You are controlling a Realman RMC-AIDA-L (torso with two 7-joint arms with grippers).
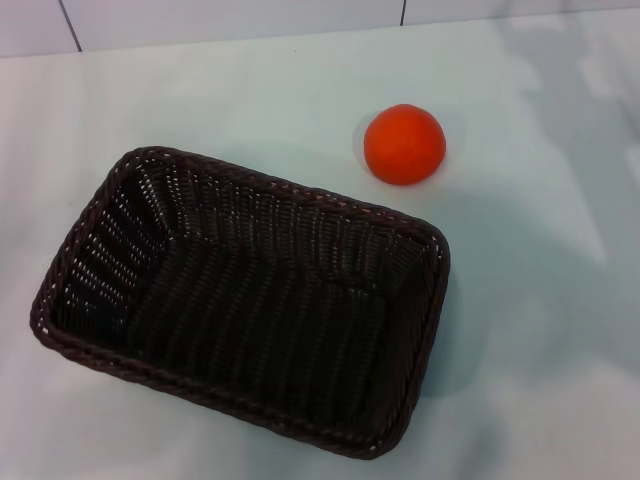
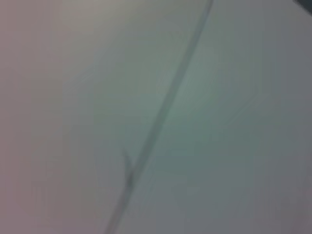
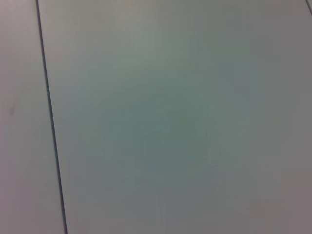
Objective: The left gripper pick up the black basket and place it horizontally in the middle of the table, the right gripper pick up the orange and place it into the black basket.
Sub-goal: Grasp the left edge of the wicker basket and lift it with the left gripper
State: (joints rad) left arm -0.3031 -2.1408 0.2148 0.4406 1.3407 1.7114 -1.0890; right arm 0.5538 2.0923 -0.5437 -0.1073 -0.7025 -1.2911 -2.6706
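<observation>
Black basket (image 1: 245, 300) askew on table (image 1: 540, 330), orange (image 1: 404, 144) just beyond its rim.

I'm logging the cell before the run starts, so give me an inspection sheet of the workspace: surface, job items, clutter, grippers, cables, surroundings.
Surface: the table is pale, glossy and whitish-green, with soft shadows across its right side.
Job's things: the black basket sits at a slant toward the near left of the head view, empty, its opening facing up. The orange rests on the table beyond the basket's far right corner, apart from it.
Clutter: nothing seen.
Grippers: neither the left gripper nor the right gripper is in any view; both wrist views show only pale panels with dark seams.
Cables: nothing seen.
Surroundings: light wall panels with dark seams stand behind the table's far edge.
</observation>
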